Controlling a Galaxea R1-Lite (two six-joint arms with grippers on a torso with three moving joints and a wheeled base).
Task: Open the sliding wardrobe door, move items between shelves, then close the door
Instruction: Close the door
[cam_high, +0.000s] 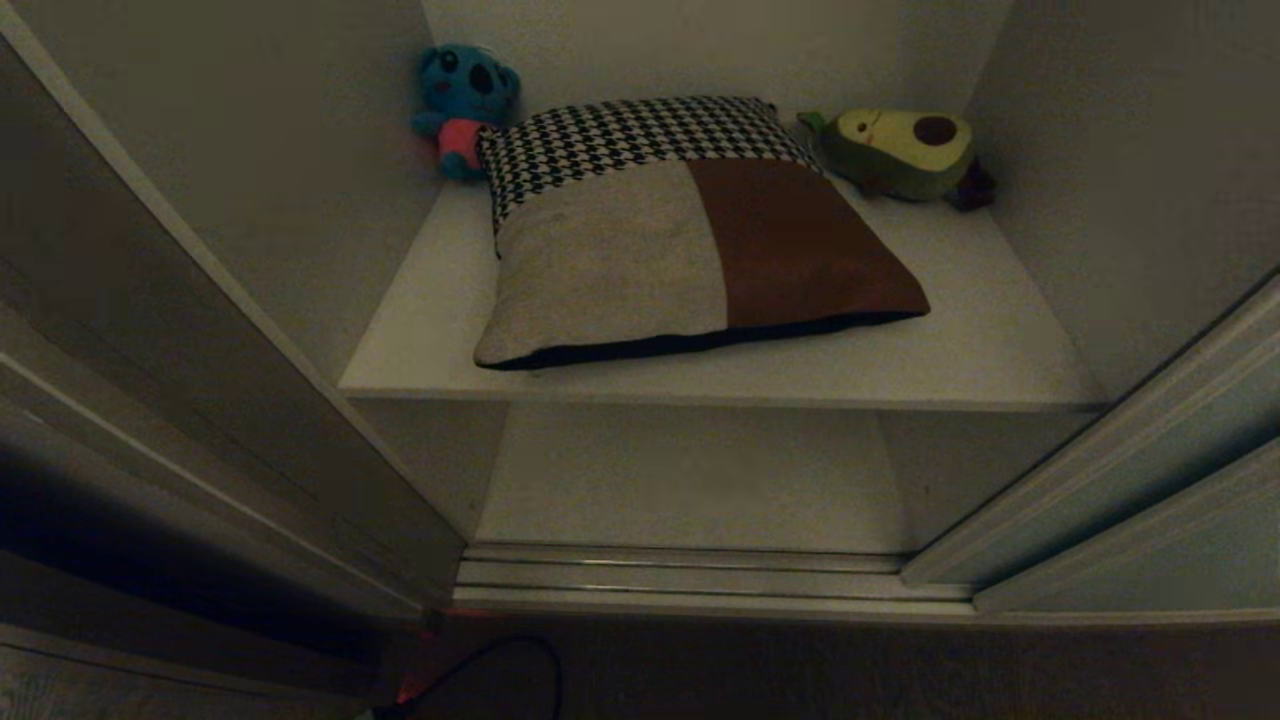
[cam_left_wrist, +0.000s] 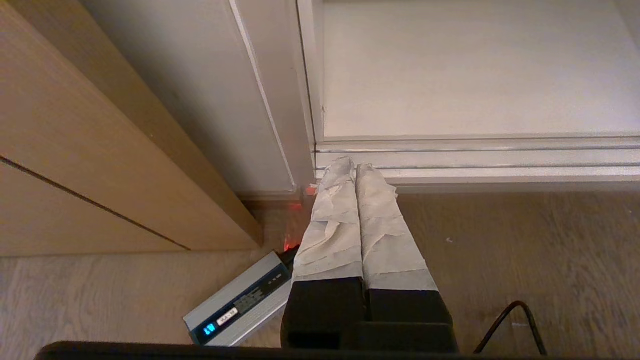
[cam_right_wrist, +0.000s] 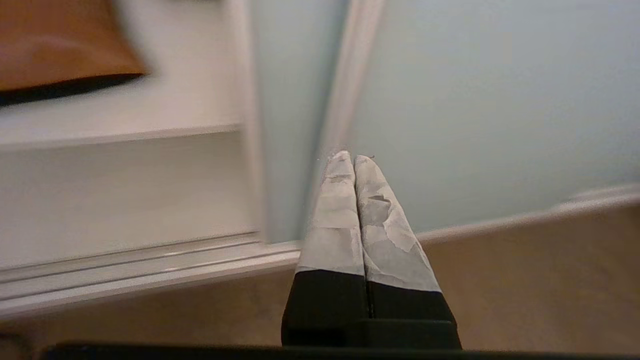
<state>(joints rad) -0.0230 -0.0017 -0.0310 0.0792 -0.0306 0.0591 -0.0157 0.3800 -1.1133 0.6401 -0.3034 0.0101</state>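
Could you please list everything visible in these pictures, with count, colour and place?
cushion: one, houndstooth, cream and brown, black underside, on the upper shelf.
koala toy: one, blue, back left corner.
avocado toy: one, green, back right corner.
shelves: two, off-white; the lower one is bare.
sliding wardrobe doors: two, pale grey-green, right of the opening.
floor track: one, pale metal.
power brick: one, grey, on the wood floor.
left gripper: jaws shut, near the track.
right gripper: jaws shut, pointing at the door frame.
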